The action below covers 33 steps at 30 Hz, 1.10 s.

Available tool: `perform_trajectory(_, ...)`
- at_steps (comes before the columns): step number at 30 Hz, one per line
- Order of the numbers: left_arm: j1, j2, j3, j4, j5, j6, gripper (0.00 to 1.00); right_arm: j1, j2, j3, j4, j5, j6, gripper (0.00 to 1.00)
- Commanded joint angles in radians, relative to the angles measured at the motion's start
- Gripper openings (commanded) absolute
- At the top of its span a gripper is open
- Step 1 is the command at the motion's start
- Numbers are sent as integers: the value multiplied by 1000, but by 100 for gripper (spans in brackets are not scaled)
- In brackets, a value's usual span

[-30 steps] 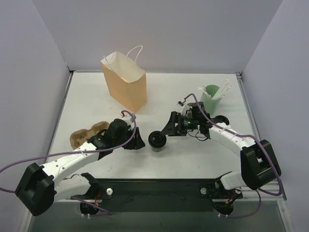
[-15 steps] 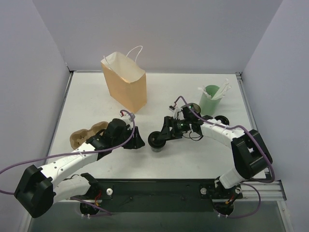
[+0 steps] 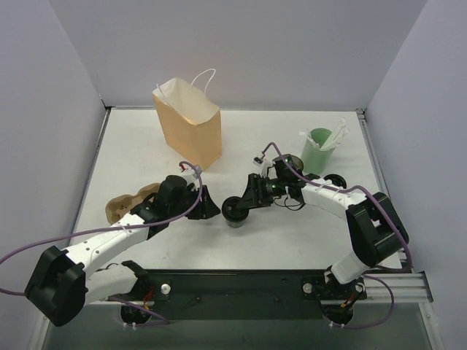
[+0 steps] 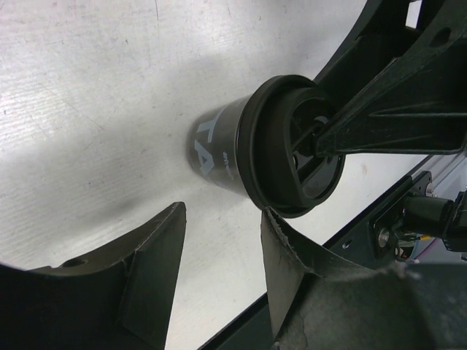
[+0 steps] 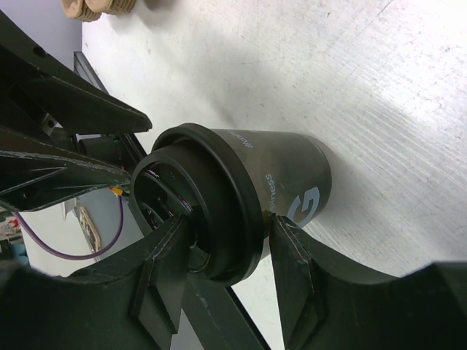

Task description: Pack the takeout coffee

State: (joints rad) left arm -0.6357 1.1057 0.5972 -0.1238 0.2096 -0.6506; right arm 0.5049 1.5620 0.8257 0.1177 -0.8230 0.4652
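Observation:
The takeout coffee (image 3: 235, 214), a small dark cup with a black lid, stands upright on the table between the two arms. My right gripper (image 3: 243, 205) reaches it from the right. In the right wrist view (image 5: 230, 221) one finger lies on the lid's recess and the other presses the cup's wall (image 5: 292, 175) just under the lid rim. My left gripper (image 3: 212, 211) is open and empty just left of the cup. In the left wrist view (image 4: 222, 211) the cup (image 4: 219, 146) stands just beyond its right fingertip. The tan paper bag (image 3: 191, 125) stands open at the back.
A brown moulded-pulp tray (image 3: 125, 203) lies at the left, beside my left arm. A pale green cup with white sticks (image 3: 318, 150) stands at the back right, behind my right arm. The table's front edge with the arm bases runs close below the cup.
My right gripper has moved down onto the cup and now straddles its lid rim. My left gripper has barely moved. The cup has stayed in place.

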Motion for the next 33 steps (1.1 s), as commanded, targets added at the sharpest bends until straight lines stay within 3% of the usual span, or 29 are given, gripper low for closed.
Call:
perform_trajectory(1, 18, 34, 4, 108, 60, -11, 55, 0, 52, -39, 7, 27, -25, 39)
perform_trajectory(14, 24, 126, -37, 220, 73, -37, 48, -9, 67, -65, 59, -11, -5, 37)
perform_trajectory(29, 14, 230, -207, 136, -156, -162, 38, -31, 121, -131, 120, -10, 1, 34)
perform_trajectory(33, -54, 279, -221, 59, -277, -199, 37, -31, 119, -143, 112, 7, -17, 33)
